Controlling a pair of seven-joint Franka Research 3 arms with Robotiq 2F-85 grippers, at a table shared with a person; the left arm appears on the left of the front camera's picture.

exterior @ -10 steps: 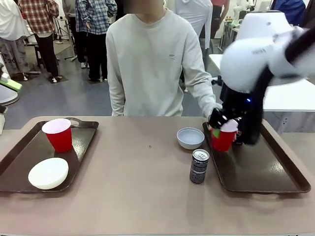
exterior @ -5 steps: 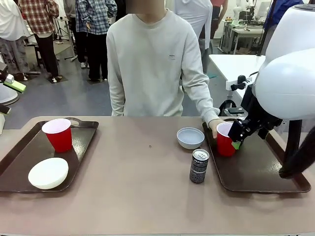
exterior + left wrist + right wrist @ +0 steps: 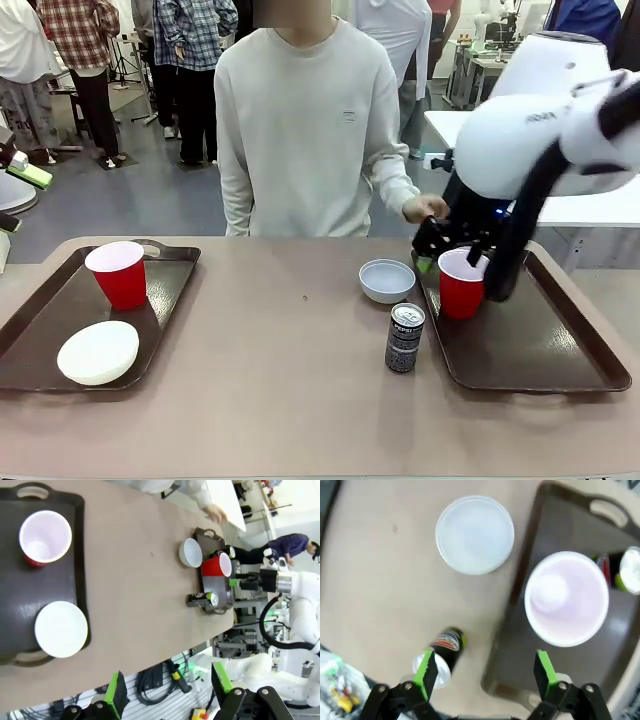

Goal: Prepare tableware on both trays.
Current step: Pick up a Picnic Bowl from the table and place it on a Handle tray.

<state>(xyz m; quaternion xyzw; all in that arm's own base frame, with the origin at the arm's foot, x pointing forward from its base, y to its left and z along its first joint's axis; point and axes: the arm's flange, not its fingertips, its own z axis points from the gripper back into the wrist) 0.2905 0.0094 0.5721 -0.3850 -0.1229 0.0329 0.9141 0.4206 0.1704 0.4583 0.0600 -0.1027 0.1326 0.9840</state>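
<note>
The left tray [image 3: 40,330] holds a red cup [image 3: 120,274] and a white bowl [image 3: 98,351]; both also show from high above as the cup [image 3: 45,536] and the bowl [image 3: 61,629], with my left gripper [image 3: 169,687] open and holding nothing. The second red cup [image 3: 461,283] stands upright at the far-left of the right tray [image 3: 540,345]. My right gripper [image 3: 445,255] hangs just above and behind it, open [image 3: 485,672], touching nothing. The second bowl [image 3: 387,280] and a black can [image 3: 405,337] stand on the table, left of that tray. The other can is hidden only in the front view.
The person stands at the far side, one hand [image 3: 425,207] raised off the table near my right arm. A dark can with a pale round top [image 3: 629,576] sits at the tray's edge past the cup.
My right gripper has swung from the cup's right side to above and behind it. The person's hand has left the cup and lifted. The cup stays on the right tray.
</note>
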